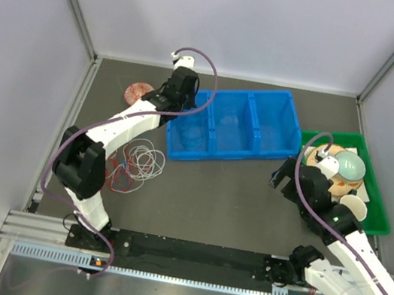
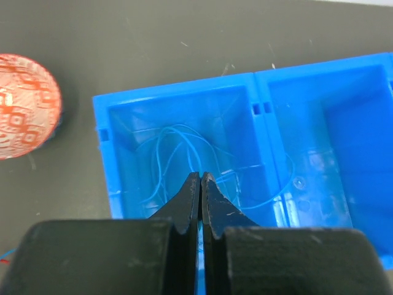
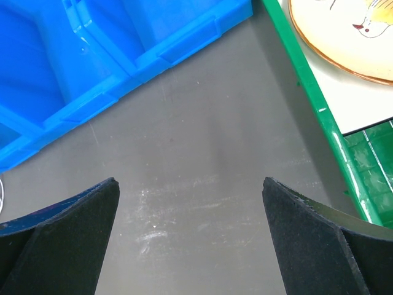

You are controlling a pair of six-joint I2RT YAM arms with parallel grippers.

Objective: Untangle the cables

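Cables [image 1: 145, 161] look light, limp and snag-prone; best pinched on one free outer loop. Left gripper [image 2: 199, 176] shut above blue cable [image 2: 158, 161] in bin [image 2: 178, 87], grip on it uncertain. Right gripper [image 3: 189, 182] wide open, empty.

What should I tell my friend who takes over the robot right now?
Left fingers: shut, over the left compartment of the blue bin. The blue cable in there runs up to their tips; held or not, I cannot tell.
Right fingers: open, holding nothing, above the table between the bin and the green tray.
Done: the blue cable is apart from the others, in the bin.
Left: the white cables and red cables lie in loops that look overlapped, by the left arm; separate them.
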